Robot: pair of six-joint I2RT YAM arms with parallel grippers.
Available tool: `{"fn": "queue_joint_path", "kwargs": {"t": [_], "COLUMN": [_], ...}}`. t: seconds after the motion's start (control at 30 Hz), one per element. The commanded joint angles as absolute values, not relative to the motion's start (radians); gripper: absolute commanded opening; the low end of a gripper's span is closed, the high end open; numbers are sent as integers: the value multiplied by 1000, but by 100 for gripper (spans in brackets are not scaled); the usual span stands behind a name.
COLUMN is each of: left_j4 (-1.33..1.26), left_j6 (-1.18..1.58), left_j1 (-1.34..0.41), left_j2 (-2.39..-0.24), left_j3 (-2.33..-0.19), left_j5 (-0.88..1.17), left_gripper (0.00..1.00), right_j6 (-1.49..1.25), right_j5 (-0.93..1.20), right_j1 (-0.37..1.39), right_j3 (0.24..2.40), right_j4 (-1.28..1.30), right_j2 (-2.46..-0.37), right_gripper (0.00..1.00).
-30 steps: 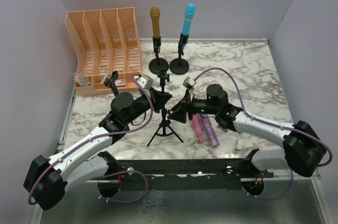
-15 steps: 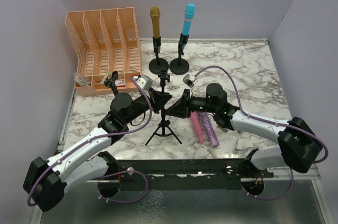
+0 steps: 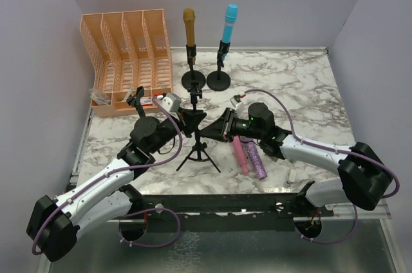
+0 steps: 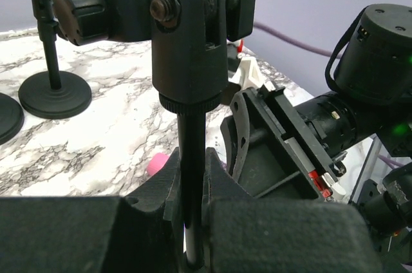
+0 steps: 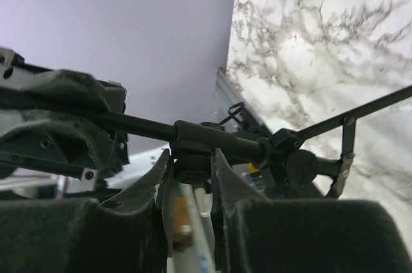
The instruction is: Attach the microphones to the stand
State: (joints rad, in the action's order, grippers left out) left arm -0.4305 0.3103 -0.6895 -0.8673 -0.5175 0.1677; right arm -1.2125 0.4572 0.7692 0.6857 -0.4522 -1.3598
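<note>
A black tripod stand (image 3: 197,147) stands mid-table with an empty clip head (image 3: 194,93). My left gripper (image 3: 191,122) is shut on its thin pole (image 4: 190,170), just under the clip head (image 4: 187,35). My right gripper (image 3: 210,132) is shut on a ribbed knob (image 5: 192,167) on the stand's collar. The pink microphone (image 3: 240,154) and the glittery purple microphone (image 3: 257,160) lie side by side on the table, right of the tripod. The gold microphone (image 3: 189,26) and the cyan microphone (image 3: 228,23) sit upright in round-base stands at the back.
An orange mesh file organiser (image 3: 125,60) stands at the back left, with small white-and-red boxes (image 3: 147,100) at its front. The two round stand bases (image 3: 206,80) sit just behind the tripod. Purple walls close in the left, right and back sides.
Both grippers and the tripod stand have risen slightly. The right wrist has turned and its gripper has closed on the stand.
</note>
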Motion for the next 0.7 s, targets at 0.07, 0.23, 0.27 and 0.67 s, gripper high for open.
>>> {"fn": "queue_joint_path", "kwargs": {"t": [0.07,0.23,0.27,0.67], "left_j4": [-537,-537,-537,-535], "left_j6": [292,336,345,408], "left_j1": [-695,-695,-695,-695], "left_j2": [-836,-837,-838,-838], "left_j3": [-512,-514,-515,-534], "left_j5": [130,129,130,202], "left_gripper": [0,0,0,0], "right_j6": [-1468,-1089,-1025,-269], "right_j5": [396,443,458,584], "right_j1": [765,765,765,765], "right_j3": [672,674,662,764], "right_j4": [-480,-594,-612,-301], "right_j2": [-1332,-1293,-1284,-1240], "right_gripper": [35,59,63,54]}}
